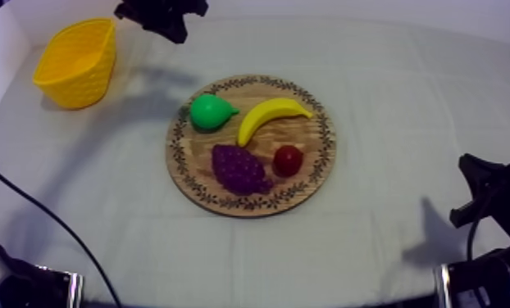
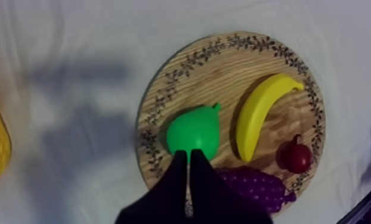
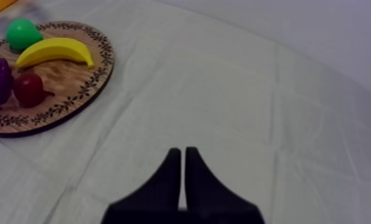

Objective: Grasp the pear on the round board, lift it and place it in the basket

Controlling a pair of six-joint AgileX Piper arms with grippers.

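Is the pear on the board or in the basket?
On the board: the pear lies near its rim beside the banana; the basket stands apart.

Top view slanting down, left wrist above shared wooden board (image 2: 223, 71); right wrist farther

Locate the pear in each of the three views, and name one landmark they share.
Top view: the pear lies on the wooden board, on its side toward the yellow basket.
Left wrist view: on the board, beyond the tips of the shut left gripper.
Right wrist view: at the board's far edge, beyond the banana.
Shared landmark: the banana, beside the pear in all three.
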